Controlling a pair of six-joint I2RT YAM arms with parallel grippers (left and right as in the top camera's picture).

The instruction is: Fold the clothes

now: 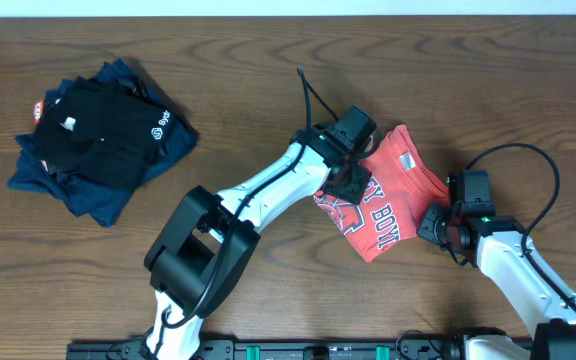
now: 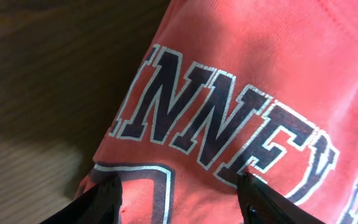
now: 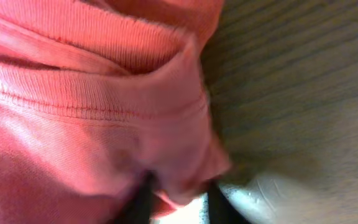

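Coral T-shirt (image 1: pixel 393 195) bunched, left end effector (image 2: pixel 179 198) spread over it, right end effector (image 3: pixel 179 200) pinching its hem

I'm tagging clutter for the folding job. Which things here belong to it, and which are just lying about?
Job in hand:
coral-red T-shirt
left end effector, over its lettering
right end effector, at its edge

Lying about:
black shirt
navy-blue garments, beneath the black shirt
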